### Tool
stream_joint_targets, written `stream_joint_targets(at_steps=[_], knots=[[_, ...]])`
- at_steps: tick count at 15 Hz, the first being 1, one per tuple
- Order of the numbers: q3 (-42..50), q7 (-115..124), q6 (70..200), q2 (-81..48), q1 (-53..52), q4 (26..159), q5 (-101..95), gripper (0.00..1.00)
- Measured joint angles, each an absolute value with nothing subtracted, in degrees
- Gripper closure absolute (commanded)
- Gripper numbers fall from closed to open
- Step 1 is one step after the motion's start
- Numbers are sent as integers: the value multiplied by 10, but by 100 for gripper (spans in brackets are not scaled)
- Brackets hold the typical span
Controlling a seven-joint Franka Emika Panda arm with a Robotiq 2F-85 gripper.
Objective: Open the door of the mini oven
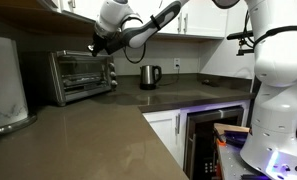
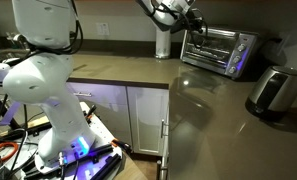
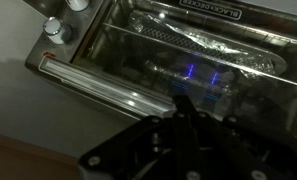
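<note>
The wrist view alone gives the close look. It shows the door (image 3: 203, 62) of the mini oven (image 3: 58, 50) filling the frame, with its silver handle bar (image 3: 98, 88) running slantwise, two knobs (image 3: 53, 28) beyond the bar's end, a wire rack (image 3: 188, 35) behind the glass and blue glints on the pane. The gripper (image 3: 183, 108) is a dark mass low in that view, just before the glass beside the bar. Its fingers merge into shadow, but the claw is shut. Both exterior views show what the wrist view cannot. The mini oven (image 1: 80, 76) (image 2: 220, 50) sits at the back of a brown counter (image 1: 98, 140), and the gripper (image 1: 94, 47) (image 2: 195, 20) hangs at the oven's upper front corner, the arm reaching in from above. A steel kettle (image 1: 150, 76) (image 2: 276, 90) stands on the counter well off the oven's knob side. In an exterior view a dark built-in appliance (image 1: 210, 140) sits below the counter beside the robot's white body (image 1: 278, 70). Nothing lies on the counter before the oven. The door (image 1: 76, 74) (image 2: 210, 47) stands upright, flush with the oven's front.
</note>
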State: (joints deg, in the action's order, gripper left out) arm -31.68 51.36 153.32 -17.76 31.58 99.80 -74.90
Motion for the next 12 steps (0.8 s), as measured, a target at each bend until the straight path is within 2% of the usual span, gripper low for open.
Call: stream_joint_targets(at_steps=[12], knots=[[-290, 578, 1529, -170, 313, 960, -894, 100]])
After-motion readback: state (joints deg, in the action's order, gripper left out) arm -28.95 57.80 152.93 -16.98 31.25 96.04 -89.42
